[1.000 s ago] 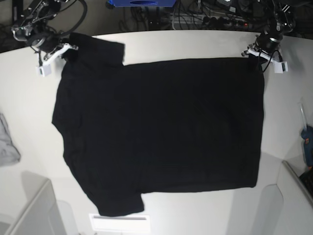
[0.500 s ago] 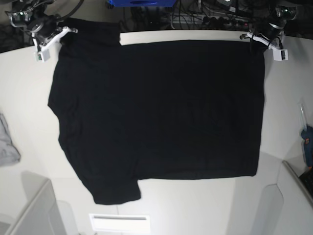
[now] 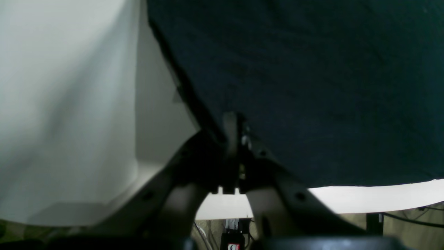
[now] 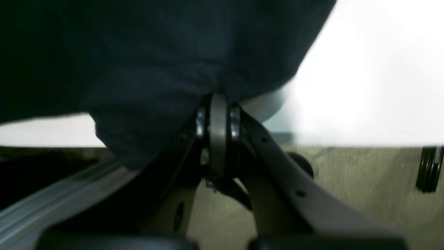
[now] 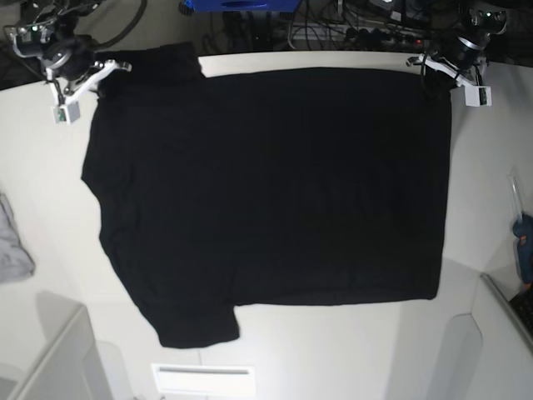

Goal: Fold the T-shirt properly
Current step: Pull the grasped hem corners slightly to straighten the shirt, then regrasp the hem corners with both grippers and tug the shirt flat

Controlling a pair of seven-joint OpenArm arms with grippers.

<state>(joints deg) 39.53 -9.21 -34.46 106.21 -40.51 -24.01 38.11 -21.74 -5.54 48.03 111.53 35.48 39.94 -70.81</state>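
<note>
A large black T-shirt (image 5: pixel 266 200) is held up at its far side by both grippers, its near part resting on a white surface (image 5: pixel 350 358), seen from above, its plain side up. Its body fills the middle of the surface, with one short sleeve pointing toward the far left corner and the other toward the near edge.

The right gripper (image 5: pixel 98 73) is at the far left corner in the overhead view, its jaws pressed together on the cloth at the far sleeve. In its wrist view, a bunched fold of black fabric (image 4: pixel 156 86) sits pinched at the gripper (image 4: pixel 218 104) tips, hanging past the surface's edge.

The left gripper (image 5: pixel 435 68) is at the far right corner, clamped on the shirt's hem corner. Its wrist view shows the jaws closed on the shirt's edge (image 3: pixel 194 93), the gripper (image 3: pixel 234 119) tips meeting the cloth, with the dark fabric stretching away to the right.

A small grey cloth (image 5: pixel 12 246) lies at the left edge, well apart from the shirt.
</note>
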